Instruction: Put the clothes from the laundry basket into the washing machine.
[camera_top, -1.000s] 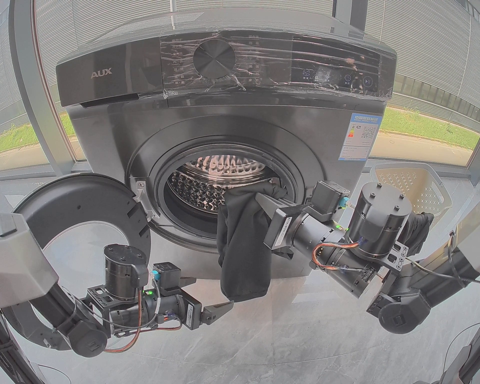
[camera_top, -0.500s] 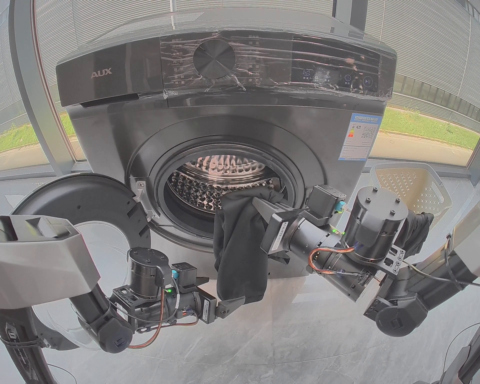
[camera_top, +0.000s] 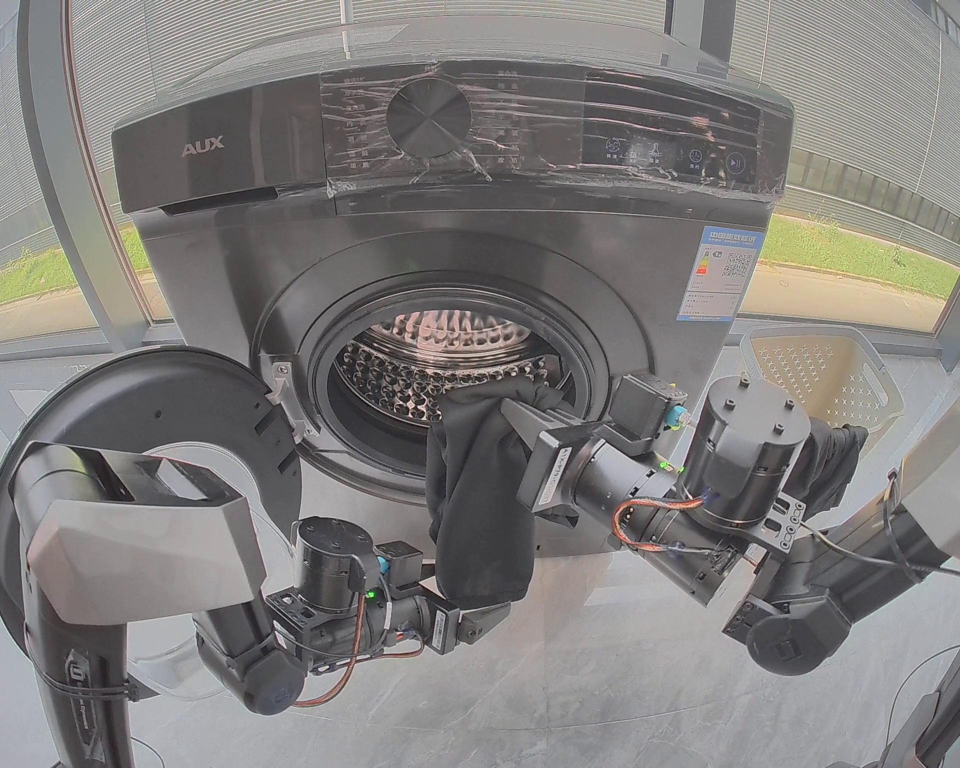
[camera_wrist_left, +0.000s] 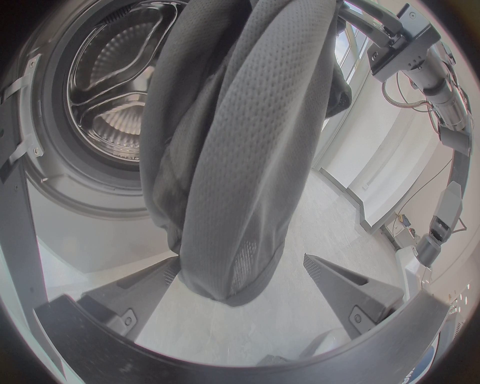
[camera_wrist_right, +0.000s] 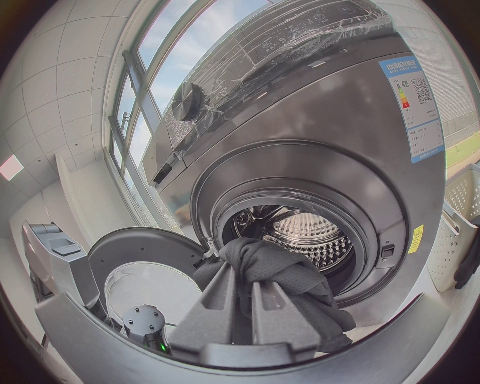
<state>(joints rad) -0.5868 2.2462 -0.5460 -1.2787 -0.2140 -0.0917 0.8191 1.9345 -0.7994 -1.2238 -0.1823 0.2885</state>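
Pinches the bunched top of the dark garment (camera_top: 480, 500) in the right hand (camera_top: 515, 412) at the lip of the drum (camera_top: 440, 350) of the washing machine (camera_top: 450, 220), with most of the cloth draped outside below the opening. Has swung the left hand (camera_top: 495, 615), held spread, in from the open door (camera_top: 150, 405) to straddle the hanging hem, unclosed. Points to lifting the hem inside next; leaves more dark cloth at the laundry basket (camera_top: 820, 375).

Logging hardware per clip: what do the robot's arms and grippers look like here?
Both the left arm and right arm are black, built of cylindrical joint housings, with light grey angular shells higher up. An orange cable loops at each wrist beside a small green light. The left gripper and right gripper have dark grey wedge-shaped jaws.
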